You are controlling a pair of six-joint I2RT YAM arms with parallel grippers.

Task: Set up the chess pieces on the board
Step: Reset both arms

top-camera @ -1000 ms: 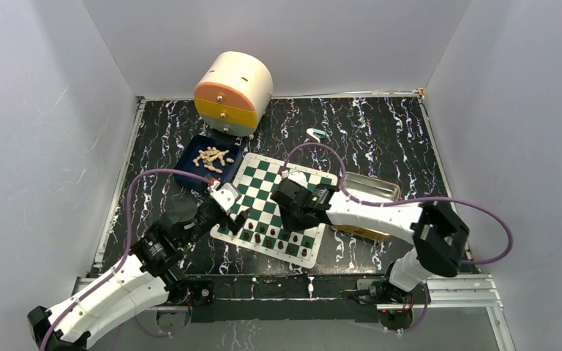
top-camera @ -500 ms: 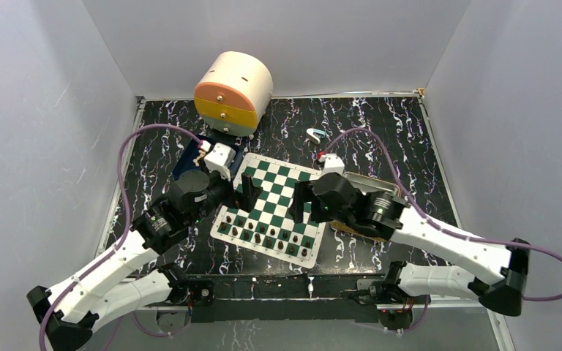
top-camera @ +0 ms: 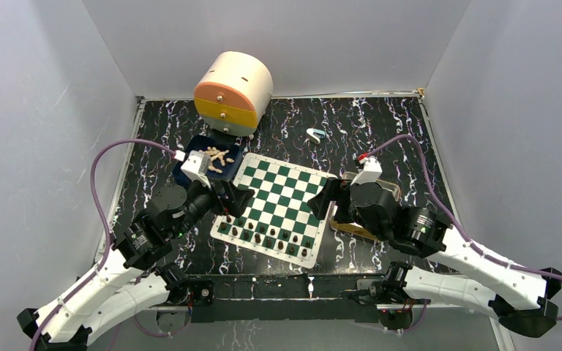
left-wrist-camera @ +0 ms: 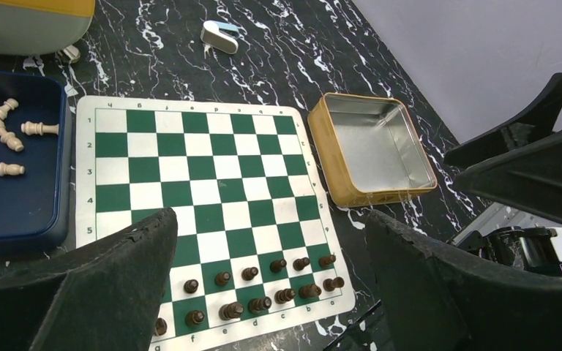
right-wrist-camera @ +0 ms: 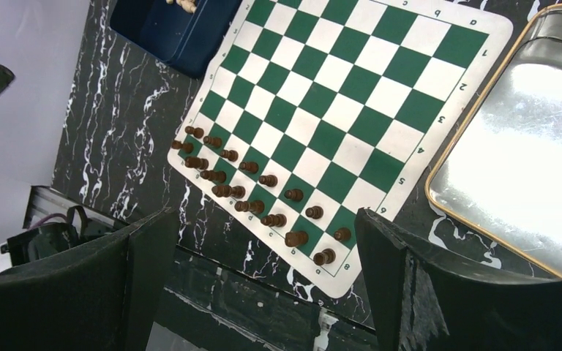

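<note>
The green-and-white board [top-camera: 282, 194] lies in the middle of the table. Dark brown chess pieces [top-camera: 271, 238] stand in two rows along its near edge, as the left wrist view [left-wrist-camera: 263, 285] and the right wrist view [right-wrist-camera: 256, 190] also show. Pale chess pieces [top-camera: 216, 157] lie loose in a blue tray [top-camera: 187, 170]. My left gripper [top-camera: 238, 201] hangs open over the board's left edge, holding nothing [left-wrist-camera: 269, 219]. Over the board's right edge my right gripper [top-camera: 327, 207] is open and empty [right-wrist-camera: 263, 216].
An empty gold-rimmed tin [top-camera: 391, 191] sits right of the board, partly under my right arm. A round cream box with orange and yellow drawers [top-camera: 233, 91] stands at the back. A small white and blue object [top-camera: 315, 134] lies behind the board. Grey walls enclose the table.
My right gripper has opened and drawn back from the near rows to the board's right edge. The left arm has pulled back toward the blue tray, its gripper still open.
</note>
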